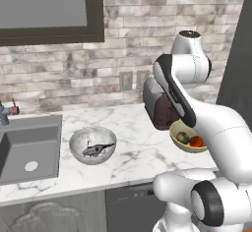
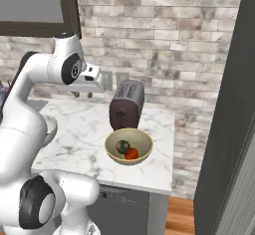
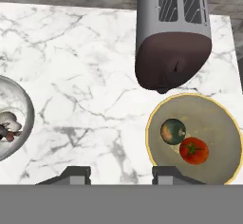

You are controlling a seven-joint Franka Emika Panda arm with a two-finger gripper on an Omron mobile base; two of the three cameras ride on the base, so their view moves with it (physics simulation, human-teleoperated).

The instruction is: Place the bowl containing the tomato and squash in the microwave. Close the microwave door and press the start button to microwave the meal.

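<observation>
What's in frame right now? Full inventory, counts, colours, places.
bowl: 1, pale yellow-tan, counter's right end, in front of the toaster
squash: 1, green-tan mottled, inside that bowl
tomato: 1, red, inside that bowl, beside the squash
marbled bowl: 1, grey-white, mid-counter right of the sink, something dark inside
toaster: 1, grey with dark brown end, near the wall
sink: 1, grey, counter's left end
counter: 1, white marble
wall outlets: 2, grey, on the brick wall
gripper: 1, dark tips, jaws apart, above the counter, holding nothing
</observation>
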